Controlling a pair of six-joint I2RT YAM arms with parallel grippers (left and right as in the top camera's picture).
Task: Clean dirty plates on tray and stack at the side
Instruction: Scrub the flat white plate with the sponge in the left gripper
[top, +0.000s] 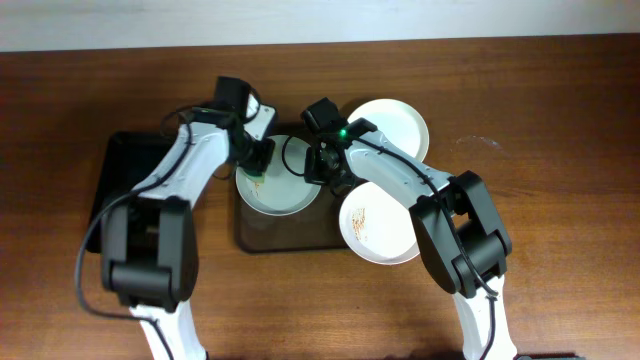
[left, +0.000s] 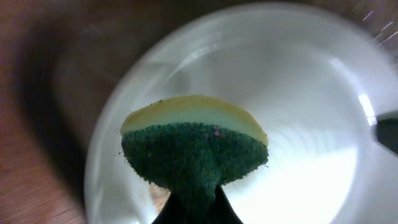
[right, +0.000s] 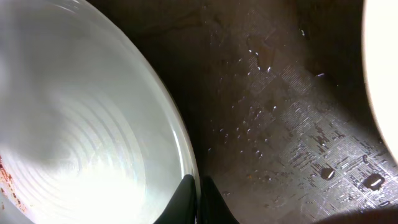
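Three white plates show in the overhead view. One plate (top: 285, 190) lies on the left part of the brown tray (top: 290, 238). My left gripper (top: 257, 176) is shut on a green and yellow sponge (left: 194, 146) and holds it over this plate (left: 305, 124). My right gripper (top: 326, 176) is shut on the right rim of the same plate (right: 81, 137), the rim pinched between its fingers (right: 199, 190). A second plate (top: 378, 228) with orange smears lies at the tray's right edge. A third plate (top: 395, 122) sits at the back right.
A glossy black tray (top: 118, 175) lies left of the brown tray, under my left arm. The brown tray's floor (right: 292, 124) is wet with drops. The edge of another plate (right: 384, 68) shows at the right of the right wrist view.
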